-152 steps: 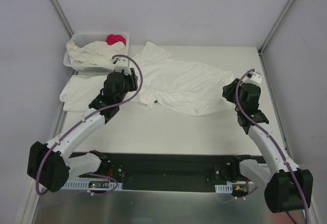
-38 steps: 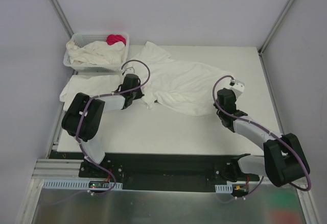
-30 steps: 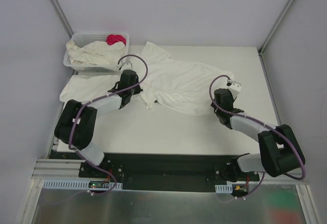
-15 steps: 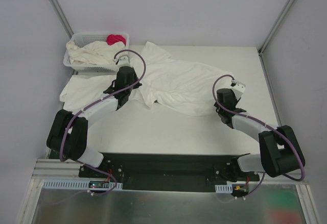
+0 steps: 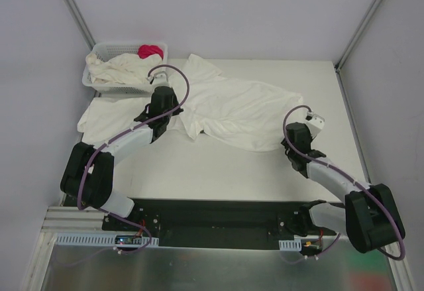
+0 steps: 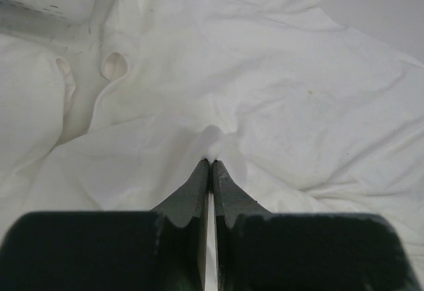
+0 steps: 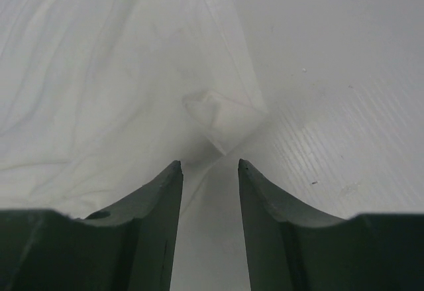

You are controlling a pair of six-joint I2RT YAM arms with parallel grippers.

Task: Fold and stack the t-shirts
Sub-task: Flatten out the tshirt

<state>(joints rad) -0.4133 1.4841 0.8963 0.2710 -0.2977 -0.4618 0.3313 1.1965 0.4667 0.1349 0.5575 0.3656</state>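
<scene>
A crumpled white t-shirt (image 5: 242, 109) lies spread across the middle of the table. My left gripper (image 5: 171, 113) is at its left edge. In the left wrist view the left gripper (image 6: 211, 163) is shut, pinching a small raised fold of that t-shirt (image 6: 278, 85). My right gripper (image 5: 292, 140) is at the shirt's right near edge. In the right wrist view the right gripper (image 7: 207, 164) is open and empty, low over the table, just short of a folded-over corner of the shirt (image 7: 222, 115).
A second white t-shirt (image 5: 99, 115) lies flat at the left. More shirts (image 5: 119, 71) and a pink-red cloth (image 5: 150, 51) fill the white lattice basket (image 5: 93, 82) at the back left, also in the left wrist view (image 6: 33, 6). Bare table (image 5: 218, 168) lies in front.
The right gripper has drawn back a little to the right and nearer, off the shirt's edge. The left gripper moved slightly back onto the shirt's left edge and now holds still.
</scene>
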